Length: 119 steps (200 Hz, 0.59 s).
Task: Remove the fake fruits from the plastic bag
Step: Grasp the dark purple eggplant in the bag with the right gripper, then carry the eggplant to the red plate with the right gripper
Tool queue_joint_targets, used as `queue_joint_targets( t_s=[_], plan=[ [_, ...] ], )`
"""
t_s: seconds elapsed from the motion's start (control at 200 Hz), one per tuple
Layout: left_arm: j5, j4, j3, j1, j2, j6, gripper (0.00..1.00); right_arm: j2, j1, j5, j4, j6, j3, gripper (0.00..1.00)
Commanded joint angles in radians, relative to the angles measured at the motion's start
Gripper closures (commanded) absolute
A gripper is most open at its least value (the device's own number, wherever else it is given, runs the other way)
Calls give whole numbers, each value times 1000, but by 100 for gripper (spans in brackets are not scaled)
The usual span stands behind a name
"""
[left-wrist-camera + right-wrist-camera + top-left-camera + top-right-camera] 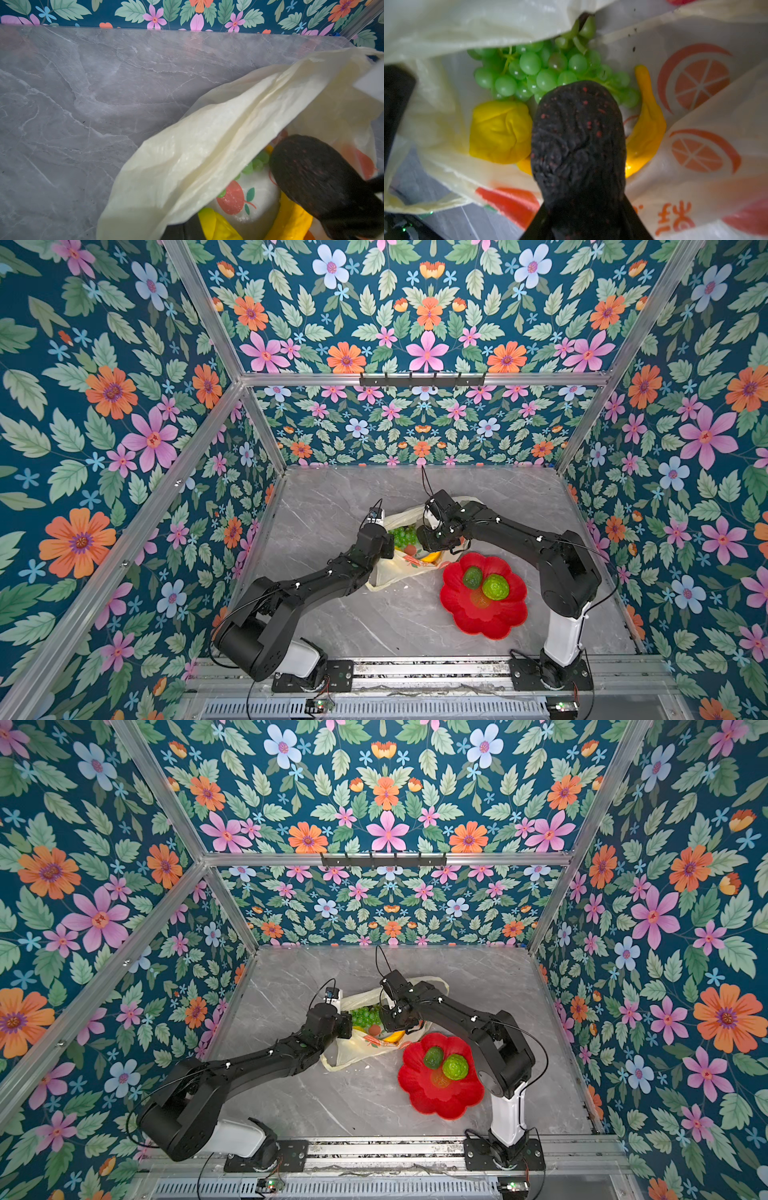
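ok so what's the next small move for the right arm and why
Probably lift the right gripper straight up, out of the plastic bag. Its jaws look closed around the dark avocado, which is above the grapes and banana inside it, and the left gripper holds the bag's rim open.

Both arms at the plastic bag (395, 572): left arm (332, 572) on its left edge, right arm (498, 526) over its mouth. Inside, green grapes (402, 536) and a yellow banana (431, 558) peek out. Just beside it, the red flower-shaped plate (482, 622) carries a dark green avocado (472, 577) and a bumpy green fruit (495, 587), touching.
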Motion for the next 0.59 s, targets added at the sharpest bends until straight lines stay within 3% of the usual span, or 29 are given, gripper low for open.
queue_joint_targets(
  t_s=[0.0, 0.59],
  plan=[
    [-8, 4, 9, 0, 0, 0, 100, -59, 13, -5, -104, -9, -43, 67],
    [-11, 3, 16, 0, 24, 3, 100, -451, 60, -44, -390, 109, -359, 68]
  ],
)
